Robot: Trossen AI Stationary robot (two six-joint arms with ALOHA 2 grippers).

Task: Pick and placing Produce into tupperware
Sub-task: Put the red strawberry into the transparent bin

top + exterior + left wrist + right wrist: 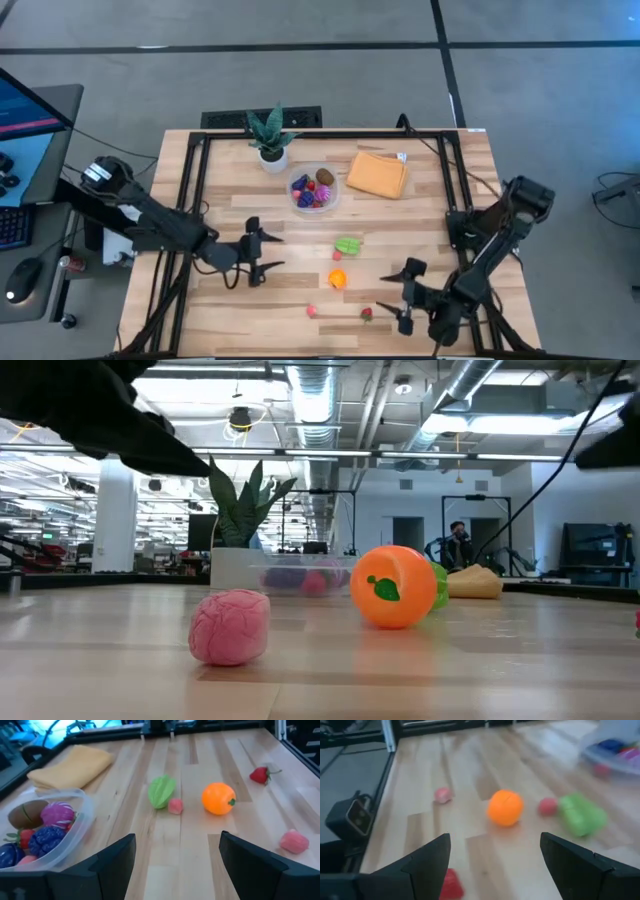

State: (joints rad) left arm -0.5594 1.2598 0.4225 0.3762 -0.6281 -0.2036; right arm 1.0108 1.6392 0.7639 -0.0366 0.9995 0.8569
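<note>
The clear round tupperware (314,188) stands at the table's middle far side and holds several toy produce pieces: purple, brown, magenta and red (42,827). On the bare wood lie a green piece (347,245), a small pink one (175,806), an orange (337,279), a pink lump (311,311) and a red strawberry (367,314). My left gripper (278,252) hovers open, to the left of the green piece and the orange. My right gripper (385,293) is open too, right of the orange and near the strawberry (451,885).
A white pot with a green plant (270,140) stands at the far edge, left of the tub. A folded orange cloth (377,174) lies to the tub's right. Black frame rails (195,180) run along the table's left, far and right sides.
</note>
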